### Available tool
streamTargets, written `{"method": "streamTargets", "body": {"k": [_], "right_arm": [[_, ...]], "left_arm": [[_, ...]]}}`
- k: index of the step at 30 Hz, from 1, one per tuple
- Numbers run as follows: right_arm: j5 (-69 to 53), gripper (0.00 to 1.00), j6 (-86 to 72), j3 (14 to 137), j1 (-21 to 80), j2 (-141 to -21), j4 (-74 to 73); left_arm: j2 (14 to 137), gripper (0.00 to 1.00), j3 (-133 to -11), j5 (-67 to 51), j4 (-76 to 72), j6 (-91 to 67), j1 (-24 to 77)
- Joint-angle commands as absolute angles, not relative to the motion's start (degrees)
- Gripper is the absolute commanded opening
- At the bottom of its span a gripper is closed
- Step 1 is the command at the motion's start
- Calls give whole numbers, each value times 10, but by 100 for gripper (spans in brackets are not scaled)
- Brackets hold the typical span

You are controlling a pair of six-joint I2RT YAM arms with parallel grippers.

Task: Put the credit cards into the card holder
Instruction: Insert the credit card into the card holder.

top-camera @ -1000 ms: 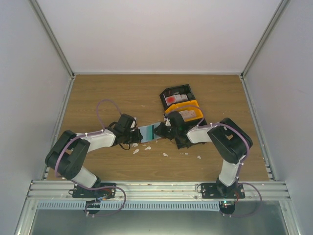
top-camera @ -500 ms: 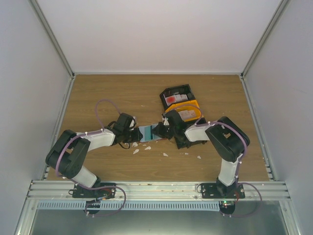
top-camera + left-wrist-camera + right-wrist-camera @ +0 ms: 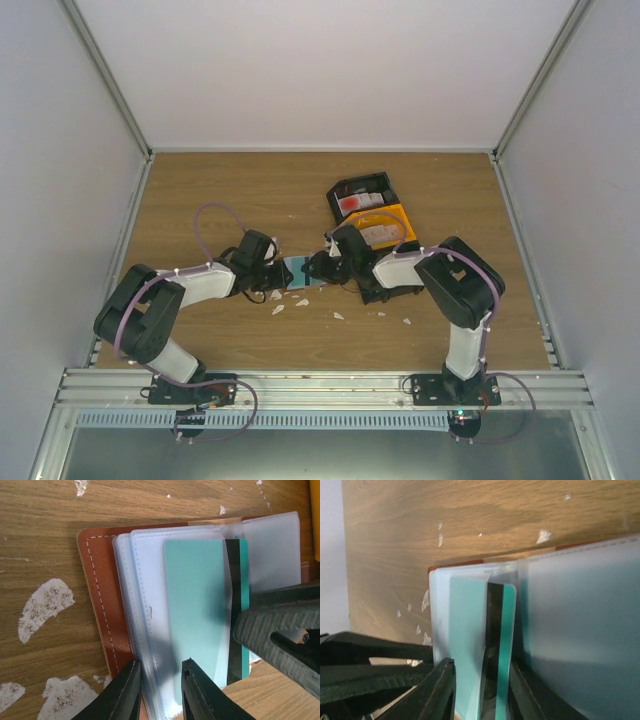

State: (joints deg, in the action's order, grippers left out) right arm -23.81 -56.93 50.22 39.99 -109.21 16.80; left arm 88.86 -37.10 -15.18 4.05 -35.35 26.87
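Looks like insertion finishing: teal plastic card point(image 3: 200, 620) sitting inside clear sleeve point(image 3: 145, 605) of reddish-brown leather card holder point(image 3: 97, 605), middle of desk point(image 3: 200, 190); right gripper point(image 3: 480, 695) slightly spread around card end; left gripper point(image 3: 157, 690) straddling holder edge, grip unclear. Next: pushing card home.

The wooden table point(image 3: 230, 190) fills the floor of the enclosure, with pale walls on three sides. Near its middle the card holder point(image 3: 299, 273) lies open and flat on the wood, its reddish-brown cover underneath and its clear sleeves facing up, and a scatter of small white scraps point(image 3: 278, 309) lies just in front of it and off to the right. Further back on the right, a black bin point(image 3: 337, 192) and a yellow bin point(image 3: 402, 212) sit side by side, touching.
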Motion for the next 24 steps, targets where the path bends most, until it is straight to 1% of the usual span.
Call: {"method": "streamTargets", "body": {"k": [1, 3, 6, 10, 12, 17, 22, 24], "right_arm": [[-182, 37, -543, 508, 413, -1062, 82], [-158, 42, -535, 518, 417, -1050, 53], [-127, 46, -525, 542, 425, -1046, 7], [-92, 48, -516, 569, 438, -1053, -41], [-95, 46, -508, 580, 443, -1065, -46], [-118, 38, -497, 597, 448, -1097, -47], [-170, 27, -477, 598, 450, -1104, -8], [-176, 27, -470, 597, 449, -1104, -2]], "left_arm": [[914, 28, -362, -115, 64, -345, 261], [910, 28, -364, -122, 64, -344, 260], [903, 28, -366, -126, 66, -344, 261], [907, 29, -371, -127, 68, -341, 260], [912, 29, -372, -130, 66, -341, 260], [921, 28, -370, -135, 63, -340, 260], [926, 28, -370, -146, 59, -332, 259], [927, 28, -370, -152, 56, -331, 260]]}}
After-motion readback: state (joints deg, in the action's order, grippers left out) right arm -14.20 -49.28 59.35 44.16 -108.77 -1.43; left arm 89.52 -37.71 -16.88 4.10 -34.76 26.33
